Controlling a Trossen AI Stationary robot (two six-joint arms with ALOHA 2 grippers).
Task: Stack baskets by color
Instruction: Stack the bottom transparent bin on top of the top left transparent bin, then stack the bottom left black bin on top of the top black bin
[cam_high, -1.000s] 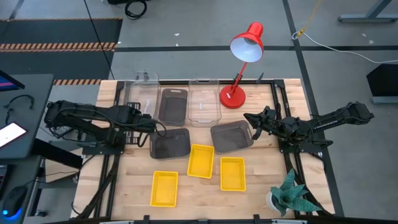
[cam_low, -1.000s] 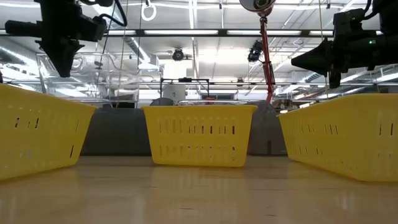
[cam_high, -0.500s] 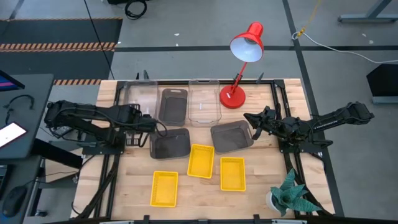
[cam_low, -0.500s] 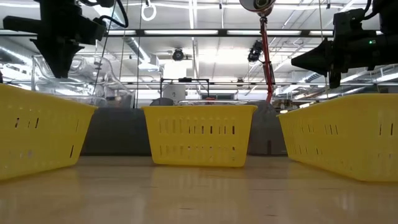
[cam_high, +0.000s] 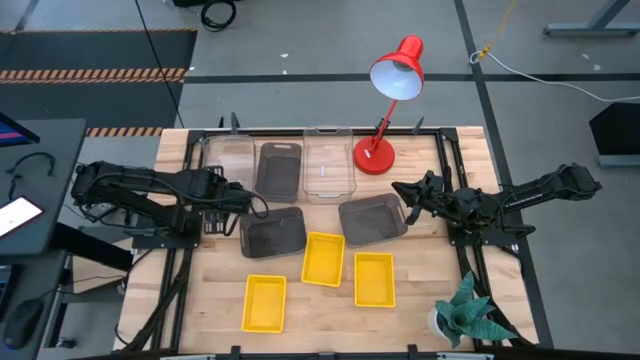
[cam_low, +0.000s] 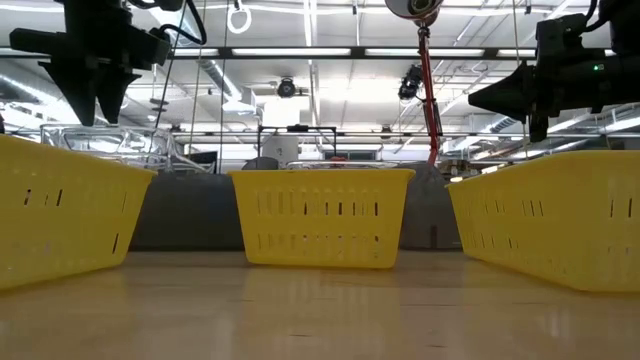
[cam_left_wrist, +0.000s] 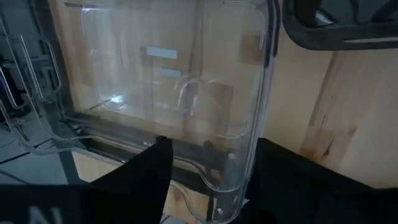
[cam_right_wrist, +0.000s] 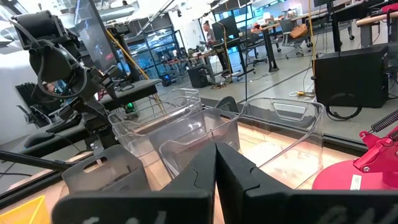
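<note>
We are at the release of a clear basket (cam_high: 228, 157), which lies flat at the table's far left corner beside a grey basket (cam_high: 279, 168). Our left gripper (cam_high: 240, 198) stands wide over its near rim, holding nothing. Next we must lift clear. The right gripper (cam_high: 406, 192) waits, pinched together, above another grey basket.

Left arm: reaches in from the table's left side, low and roughly level.
Left gripper (cam_high: 240, 197): fingers (cam_left_wrist: 147, 168) spread apart, holding nothing.
Right arm: stretched in from the right.
Right gripper (cam_high: 398, 188): fingers (cam_right_wrist: 239, 169) apparently pressed together.
</note>
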